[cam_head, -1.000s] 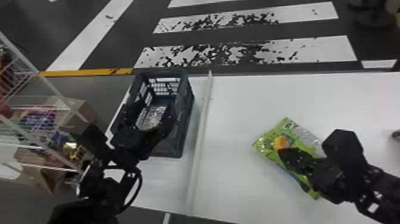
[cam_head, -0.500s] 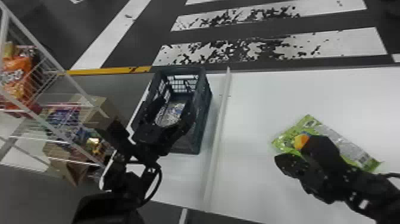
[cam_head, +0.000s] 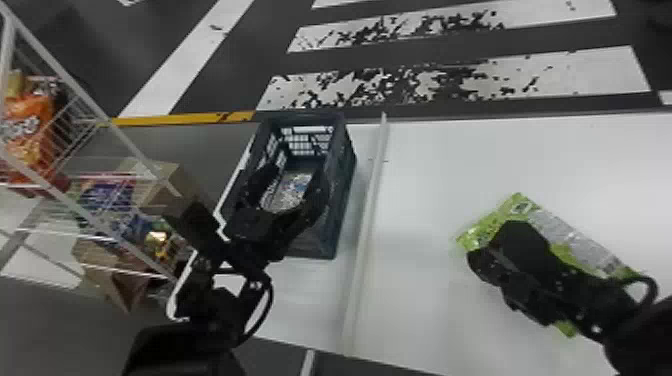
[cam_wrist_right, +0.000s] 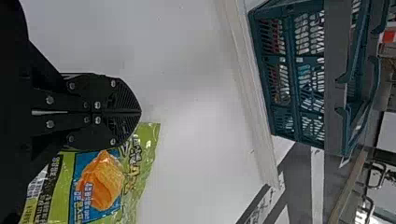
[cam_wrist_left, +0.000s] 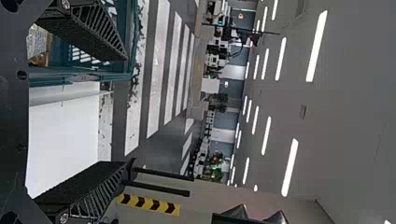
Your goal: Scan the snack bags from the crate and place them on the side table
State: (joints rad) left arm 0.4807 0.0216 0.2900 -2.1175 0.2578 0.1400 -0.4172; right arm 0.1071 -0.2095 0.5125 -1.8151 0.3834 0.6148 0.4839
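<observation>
Centre left, the left pincer (cam_head: 294, 184) gapes at the crate (cam_head: 345, 167). Lower right, the right pincer (cam_head: 477, 262) sits clenched by the green bag (cam_head: 575, 234).

Black arms (cam_head: 575, 300) — looped cable (cam_head: 270, 300), round screws (cam_wrist_right: 50, 124).

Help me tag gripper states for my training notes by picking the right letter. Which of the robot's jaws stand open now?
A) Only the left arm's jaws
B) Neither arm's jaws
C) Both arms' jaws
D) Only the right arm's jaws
A: the left arm's jaws stand wide apart at the crate, while the right arm's jaws meet in a closed line by the green snack bag.
</observation>
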